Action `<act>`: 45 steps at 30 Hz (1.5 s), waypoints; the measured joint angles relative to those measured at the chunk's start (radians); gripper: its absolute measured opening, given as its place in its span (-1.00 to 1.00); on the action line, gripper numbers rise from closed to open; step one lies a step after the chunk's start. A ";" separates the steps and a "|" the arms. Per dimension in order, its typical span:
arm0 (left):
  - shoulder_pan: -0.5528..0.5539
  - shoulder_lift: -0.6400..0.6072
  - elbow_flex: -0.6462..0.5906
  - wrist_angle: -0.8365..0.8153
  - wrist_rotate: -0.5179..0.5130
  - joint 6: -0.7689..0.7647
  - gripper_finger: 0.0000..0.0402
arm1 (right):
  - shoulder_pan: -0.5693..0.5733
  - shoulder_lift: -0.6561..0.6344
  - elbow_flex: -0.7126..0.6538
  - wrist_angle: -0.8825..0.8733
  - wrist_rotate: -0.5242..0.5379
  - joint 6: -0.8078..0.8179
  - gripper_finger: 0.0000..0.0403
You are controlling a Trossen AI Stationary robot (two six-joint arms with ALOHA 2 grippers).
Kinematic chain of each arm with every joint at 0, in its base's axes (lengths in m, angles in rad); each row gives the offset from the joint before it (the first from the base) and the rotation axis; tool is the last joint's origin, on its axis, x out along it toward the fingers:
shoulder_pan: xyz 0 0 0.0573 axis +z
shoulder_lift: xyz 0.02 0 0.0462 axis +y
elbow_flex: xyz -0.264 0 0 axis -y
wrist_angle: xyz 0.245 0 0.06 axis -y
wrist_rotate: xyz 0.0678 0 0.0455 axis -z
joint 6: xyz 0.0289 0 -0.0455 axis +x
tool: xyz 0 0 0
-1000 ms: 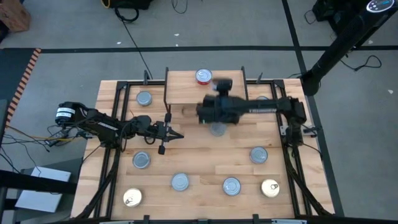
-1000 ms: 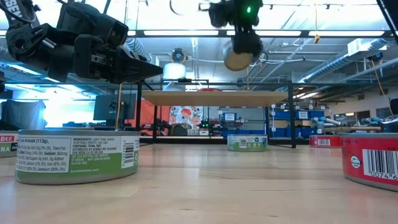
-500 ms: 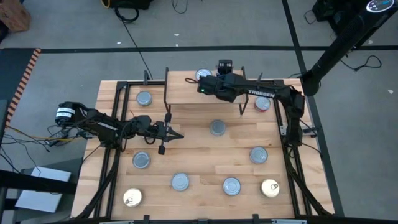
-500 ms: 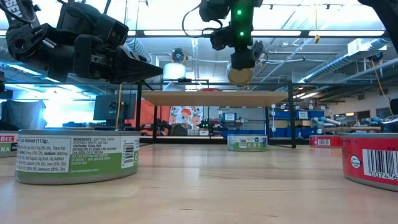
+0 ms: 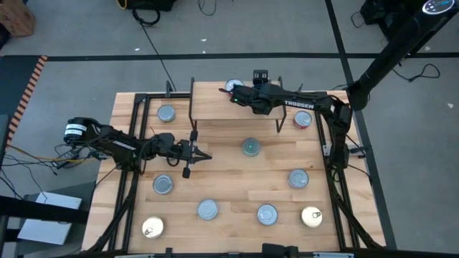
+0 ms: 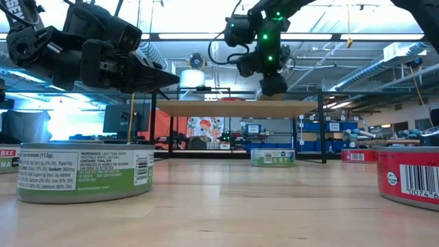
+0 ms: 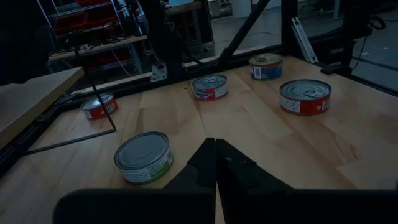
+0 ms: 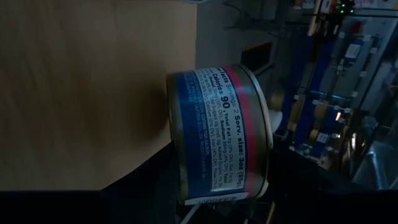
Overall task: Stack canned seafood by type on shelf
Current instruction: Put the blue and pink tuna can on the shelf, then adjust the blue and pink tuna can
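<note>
My right gripper (image 5: 240,97) is over the shelf (image 5: 215,109), jaws part open around a tin (image 8: 217,134) with a blue and red label, lowered at its far edge. I judge this the placing step: next I should let go and lift clear. My left gripper (image 5: 203,155) waits shut and empty over the table (image 5: 229,188), near a green-labelled tin (image 7: 143,157).

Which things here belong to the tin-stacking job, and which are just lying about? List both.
Job:
shelf
held tin, in the right gripper at the shelf
loose tins on the table
left gripper, shut, waiting

Lying about:
floor cable
brown box
</note>
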 joint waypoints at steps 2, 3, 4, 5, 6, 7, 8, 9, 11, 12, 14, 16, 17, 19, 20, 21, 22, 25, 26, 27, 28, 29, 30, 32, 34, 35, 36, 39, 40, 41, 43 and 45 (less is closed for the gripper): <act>0.000 0.000 0.000 0.001 0.000 0.000 -0.96 | -0.003 -0.001 -0.006 0.008 0.000 -0.002 0.02; 0.000 0.000 0.000 0.000 0.000 0.000 -0.96 | -0.003 -0.001 -0.007 0.009 -0.003 -0.002 0.02; 0.000 0.000 0.000 0.001 0.000 0.000 -0.96 | -0.003 -0.001 -0.007 0.009 -0.007 -0.002 0.02; 0.000 0.000 0.000 0.001 0.000 0.000 -0.96 | -0.003 -0.001 -0.008 0.009 -0.009 -0.002 0.03; 0.000 0.000 0.000 0.001 0.000 0.001 -0.96 | -0.003 -0.001 -0.008 0.009 -0.010 -0.002 0.04; 0.000 0.000 0.000 0.001 0.000 0.001 -0.96 | -0.003 -0.001 -0.008 0.009 -0.011 -0.002 0.06; 0.000 0.000 0.000 0.001 0.000 0.001 -0.96 | -0.002 -0.001 -0.008 0.009 -0.013 -0.002 0.09; 0.000 0.000 0.000 0.001 0.000 0.001 -0.96 | 0.000 -0.001 -0.008 0.009 -0.015 -0.002 0.12; 0.000 0.000 0.000 0.001 0.000 0.001 -0.96 | 0.003 -0.001 -0.008 0.006 -0.031 -0.002 0.21; 0.000 0.000 0.000 0.002 0.000 0.001 -0.96 | 0.004 -0.001 -0.009 0.003 -0.048 -0.002 0.25; 0.000 0.000 0.000 0.002 0.000 0.001 -0.96 | 0.006 0.000 -0.010 0.000 -0.060 0.001 0.33; 0.000 0.000 0.000 0.002 0.000 0.001 -0.96 | 0.007 -0.001 -0.010 -0.006 -0.071 0.019 0.39; 0.000 0.000 0.000 0.002 0.000 0.001 -0.96 | 0.006 -0.001 -0.010 -0.014 -0.075 0.028 0.41; 0.000 0.000 0.000 0.002 0.000 0.002 -0.96 | 0.005 -0.001 -0.010 -0.034 -0.086 0.046 0.45; 0.000 0.000 0.000 0.002 0.000 0.002 -0.96 | 0.005 -0.001 -0.010 -0.042 -0.086 0.051 0.46; 0.000 0.000 0.000 0.002 0.000 0.002 -0.96 | 0.005 -0.001 -0.010 -0.050 -0.086 0.056 0.46; 0.000 0.000 0.000 0.002 0.000 0.002 -0.96 | 0.005 -0.001 -0.010 -0.056 -0.086 0.060 0.47; 0.000 0.000 0.000 0.002 0.000 0.002 -0.96 | 0.005 -0.001 -0.010 -0.061 -0.092 0.061 0.47; 0.000 0.000 0.000 0.003 0.000 0.002 -0.96 | 0.005 -0.001 -0.010 -0.061 -0.092 0.061 0.47; 0.000 0.000 0.000 0.002 0.000 0.002 -0.96 | 0.005 -0.001 -0.010 -0.061 -0.093 0.062 0.47; 0.000 0.000 0.000 0.003 0.000 0.002 -0.96 | 0.005 -0.001 -0.010 -0.061 -0.102 0.066 0.46; 0.000 0.000 0.000 0.002 0.000 0.002 -0.96 | 0.005 -0.001 -0.010 -0.062 -0.112 0.071 0.46; 0.000 0.000 0.000 0.002 0.000 0.002 -0.96 | 0.005 -0.001 -0.010 -0.064 -0.120 0.076 0.46; 0.000 0.000 0.000 0.002 0.000 0.002 -0.96 | 0.005 -0.004 -0.010 -0.073 -0.135 0.087 0.46; 0.000 0.000 0.000 0.002 0.000 0.003 -0.96 | 0.005 -0.012 -0.010 -0.076 -0.138 0.102 0.47; 0.000 0.000 0.000 0.002 0.000 0.003 -0.96 | 0.005 -0.016 -0.010 -0.081 -0.141 0.106 0.47; 0.000 0.000 0.000 0.002 0.000 0.004 -0.96 | 0.005 -0.023 -0.010 -0.081 -0.140 0.106 0.47; 0.000 0.000 0.000 0.002 0.000 0.004 -0.96 | 0.008 -0.050 -0.010 -0.079 -0.143 0.113 0.47; 0.000 0.000 0.000 0.002 0.000 0.004 -0.96 | 0.011 -0.062 -0.010 -0.079 -0.145 0.119 0.47; 0.000 0.000 0.000 0.002 0.000 0.004 -0.96 | 0.015 -0.075 -0.009 -0.079 -0.145 0.127 0.46; 0.000 0.000 0.000 0.002 -0.007 0.004 -0.96 | 0.023 -0.104 -0.009 -0.082 -0.158 0.151 0.45; 0.000 0.000 0.000 0.002 -0.020 0.003 -0.96 | 0.028 -0.133 -0.009 -0.082 -0.175 0.196 0.42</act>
